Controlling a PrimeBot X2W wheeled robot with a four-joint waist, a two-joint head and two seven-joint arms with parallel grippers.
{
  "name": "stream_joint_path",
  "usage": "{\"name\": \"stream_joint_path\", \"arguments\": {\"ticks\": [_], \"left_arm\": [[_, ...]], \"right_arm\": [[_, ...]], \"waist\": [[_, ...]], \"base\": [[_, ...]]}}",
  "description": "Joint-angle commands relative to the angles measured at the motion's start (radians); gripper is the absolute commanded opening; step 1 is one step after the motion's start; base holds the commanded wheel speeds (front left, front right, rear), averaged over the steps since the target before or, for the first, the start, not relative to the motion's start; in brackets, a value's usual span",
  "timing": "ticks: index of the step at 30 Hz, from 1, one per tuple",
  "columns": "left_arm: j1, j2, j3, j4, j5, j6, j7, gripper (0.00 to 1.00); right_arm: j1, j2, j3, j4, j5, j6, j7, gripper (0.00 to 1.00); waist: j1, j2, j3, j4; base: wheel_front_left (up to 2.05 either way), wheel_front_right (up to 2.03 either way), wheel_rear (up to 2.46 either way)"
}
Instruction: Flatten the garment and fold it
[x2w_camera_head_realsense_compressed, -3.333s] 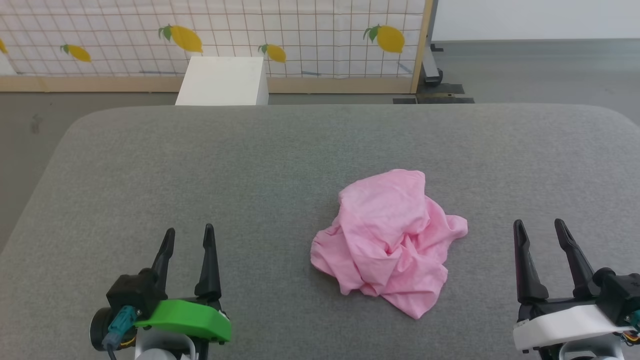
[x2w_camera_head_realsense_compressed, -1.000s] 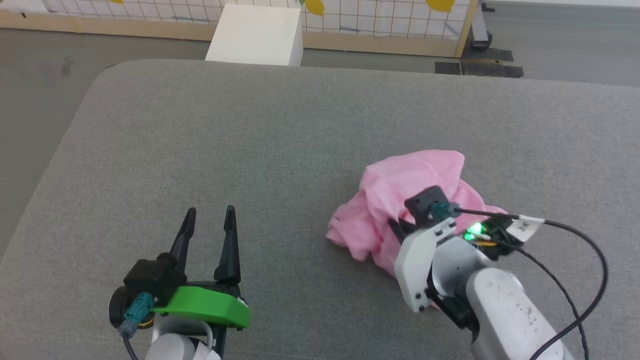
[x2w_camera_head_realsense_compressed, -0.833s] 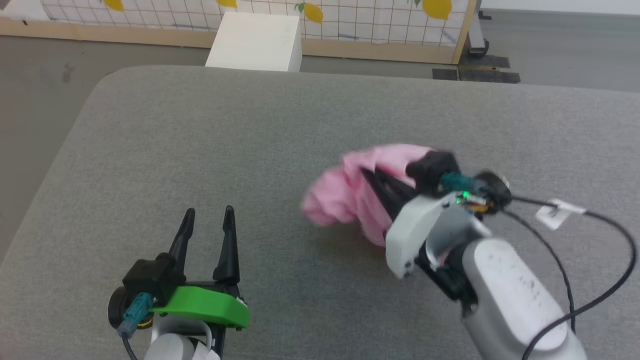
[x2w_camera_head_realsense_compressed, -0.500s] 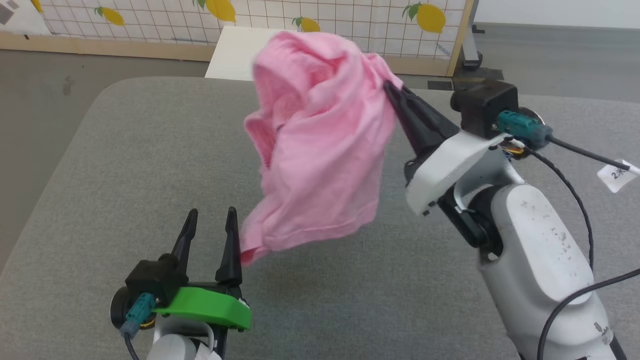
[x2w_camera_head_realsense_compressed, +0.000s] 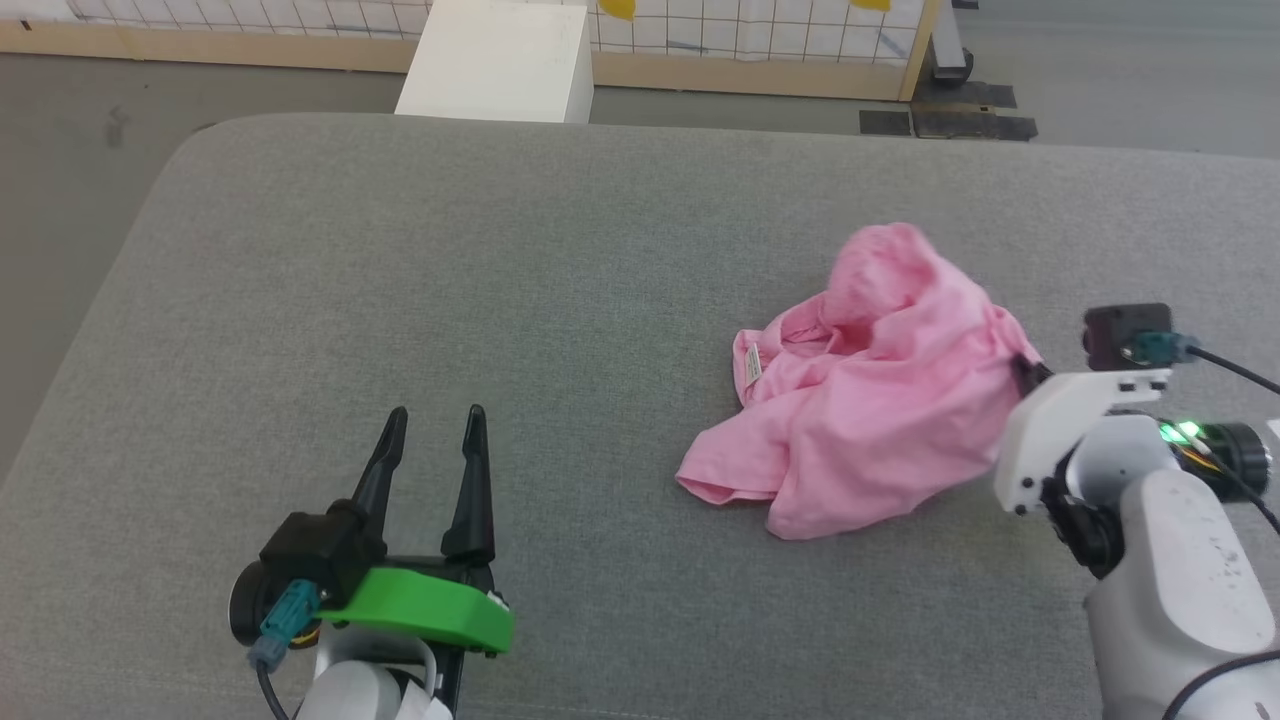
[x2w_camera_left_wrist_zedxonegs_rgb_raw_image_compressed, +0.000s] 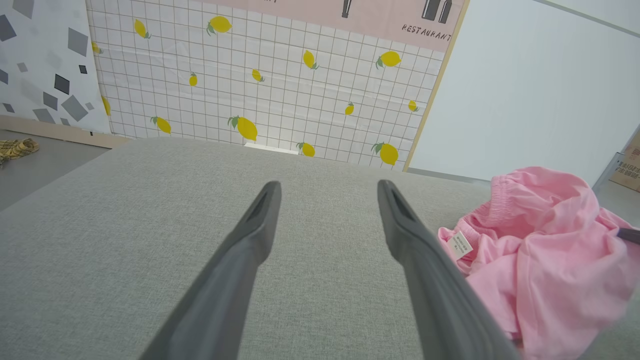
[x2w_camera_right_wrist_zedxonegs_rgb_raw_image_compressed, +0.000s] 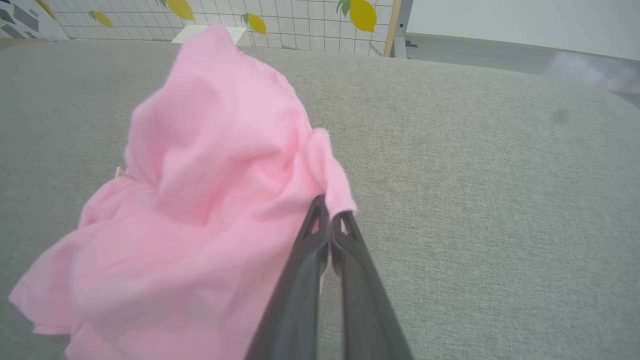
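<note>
The soft, light pink jersey garment (x2w_camera_head_realsense_compressed: 860, 400) lies crumpled on the right of the grey cloth-covered table (x2w_camera_head_realsense_compressed: 450, 250). The right gripper (x2w_camera_right_wrist_zedxonegs_rgb_raw_image_compressed: 330, 214) pinches its edge tight, maybe a hem. The left gripper (x2w_camera_head_realsense_compressed: 432, 425) has its fingers spread, holding nothing, well apart.

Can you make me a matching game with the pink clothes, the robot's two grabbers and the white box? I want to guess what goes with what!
Things:
1. garment
2. left gripper
3. right gripper
4. white box

Matches:
A. wide open, holding nothing
B. pink and crumpled in a heap
C. past the far edge of the grey table
D. shut tight on a bit of cloth

Pairs: 1-B, 2-A, 3-D, 4-C
</note>
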Motion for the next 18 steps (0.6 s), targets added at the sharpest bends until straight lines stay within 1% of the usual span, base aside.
{"name": "stream_joint_path", "arguments": {"ticks": [1, 2, 4, 7, 9, 11, 18], "left_arm": [[-0.025, -0.003, -0.003, 0.0, 0.009, -0.006, -0.004, 1.0], [-0.027, -0.003, -0.005, 0.002, 0.009, -0.007, -0.004, 1.0], [-0.028, -0.003, -0.008, 0.005, 0.009, -0.008, -0.004, 1.0], [-0.023, -0.003, -0.013, 0.01, 0.008, -0.01, -0.004, 1.0], [-0.019, -0.003, -0.012, 0.013, 0.008, -0.01, -0.004, 1.0], [-0.013, -0.003, -0.011, 0.014, 0.006, -0.009, -0.004, 1.0], [0.004, -0.003, -0.017, 0.008, 0.002, -0.004, -0.004, 1.0]], "right_arm": [[0.021, -0.001, -0.026, 0.004, -0.018, 0.004, -0.01, 0.93], [0.028, -0.001, -0.053, 0.003, -0.022, 0.004, -0.019, 1.0], [0.048, -0.001, -0.088, -0.013, -0.032, 0.004, -0.042, 1.0], [0.097, -0.001, -0.093, -0.069, -0.005, 0.004, -0.113, 1.0], [0.14, -0.001, -0.066, -0.125, 0.02, 0.004, -0.167, 1.0], [0.211, -0.001, -0.007, -0.202, 0.06, 0.004, -0.214, 1.0], [0.443, -0.001, 0.114, -0.426, 0.162, 0.004, -0.277, 1.0]], "waist": [[0.0, 0.0, 0.002, 0.0], [0.0, 0.0, 0.001, -0.001], [0.0, 0.0, -0.004, -0.002], [0.0, 0.0, -0.021, -0.005], [0.0, 0.0, -0.033, -0.01], [0.0, 0.0, -0.046, -0.015], [0.0, 0.0, -0.066, -0.032]], "base": [[0.0, 0.0, 0.0], [0.0, 0.0, 0.0], [0.0, 0.0, 0.0], [0.0, 0.0, 0.0], [0.0, 0.0, 0.0], [0.0, 0.0, 0.0], [0.0, 0.0, 0.0]]}}
